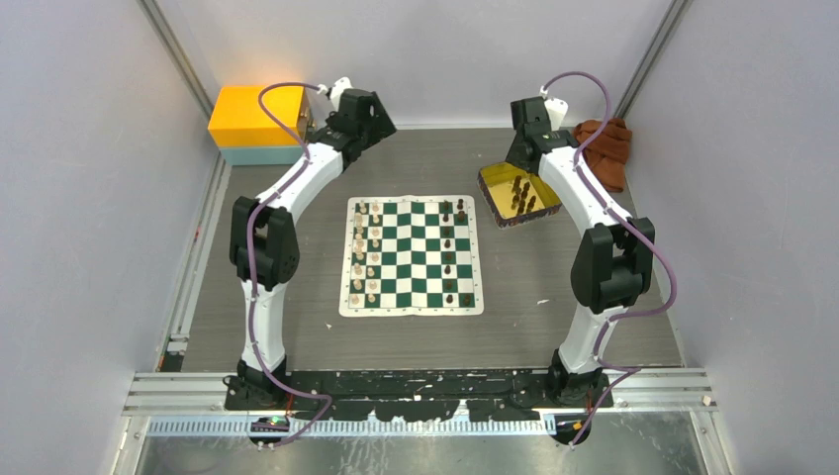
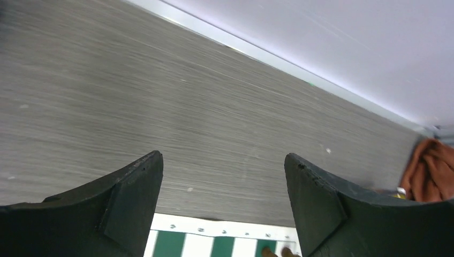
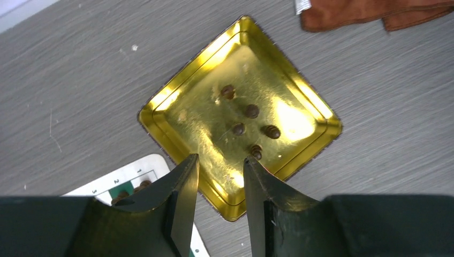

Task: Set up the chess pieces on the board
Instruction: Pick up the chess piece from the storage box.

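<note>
The green and white board (image 1: 413, 255) lies flat mid-table. Cream pieces (image 1: 364, 252) stand along its left columns and dark pieces (image 1: 453, 247) along its right columns. Several more dark pieces (image 3: 251, 111) stand in the gold tray (image 3: 316, 115), right of the board's far corner. My right gripper (image 3: 220, 159) hangs above the tray, open by a narrow gap and empty. My left gripper (image 2: 223, 158) is wide open and empty, raised behind the board's far edge (image 2: 214, 231). Both grippers show in the top view, left (image 1: 381, 124) and right (image 1: 522, 148).
A yellow box (image 1: 259, 121) stands at the back left. A brown cloth (image 1: 605, 148) lies at the back right, just beyond the tray (image 1: 500, 178); it also shows in the right wrist view (image 3: 375, 13). Walls close in on three sides.
</note>
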### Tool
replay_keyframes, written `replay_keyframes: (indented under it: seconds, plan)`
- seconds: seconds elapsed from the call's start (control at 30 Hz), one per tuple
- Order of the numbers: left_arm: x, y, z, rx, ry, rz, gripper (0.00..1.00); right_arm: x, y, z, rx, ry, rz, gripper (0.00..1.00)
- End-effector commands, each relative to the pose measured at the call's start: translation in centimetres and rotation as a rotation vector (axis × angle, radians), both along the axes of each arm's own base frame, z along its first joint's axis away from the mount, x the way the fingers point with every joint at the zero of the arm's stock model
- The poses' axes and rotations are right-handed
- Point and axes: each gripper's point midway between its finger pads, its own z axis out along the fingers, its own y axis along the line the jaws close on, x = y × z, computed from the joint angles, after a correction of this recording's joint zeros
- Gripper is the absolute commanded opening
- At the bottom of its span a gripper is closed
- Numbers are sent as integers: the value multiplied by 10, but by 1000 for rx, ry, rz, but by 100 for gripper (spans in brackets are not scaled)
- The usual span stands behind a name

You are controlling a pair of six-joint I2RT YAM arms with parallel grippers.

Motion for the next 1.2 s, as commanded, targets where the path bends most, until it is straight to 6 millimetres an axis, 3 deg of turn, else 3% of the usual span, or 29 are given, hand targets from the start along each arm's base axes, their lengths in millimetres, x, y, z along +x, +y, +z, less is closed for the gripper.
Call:
replay_keyframes:
  seconds: [0.0,0.2,0.4,0.57,1.17]
  plan:
    - [2,44,27,-28,-29,161,84,2,-14,17,-20,-16,-34,42]
    - [-6,69,-2,12,-9,239,83,14,-24,-5,-30,20,-43,42]
    - [-16,73,-20,40,28,235,83,31,-42,-19,18,15,-81,42]
    - [-23,75,-24,55,41,225,83,42,-47,-23,10,30,-86,42]
    - [-35,73,-26,46,55,199,83,36,-43,-58,59,107,-89,42]
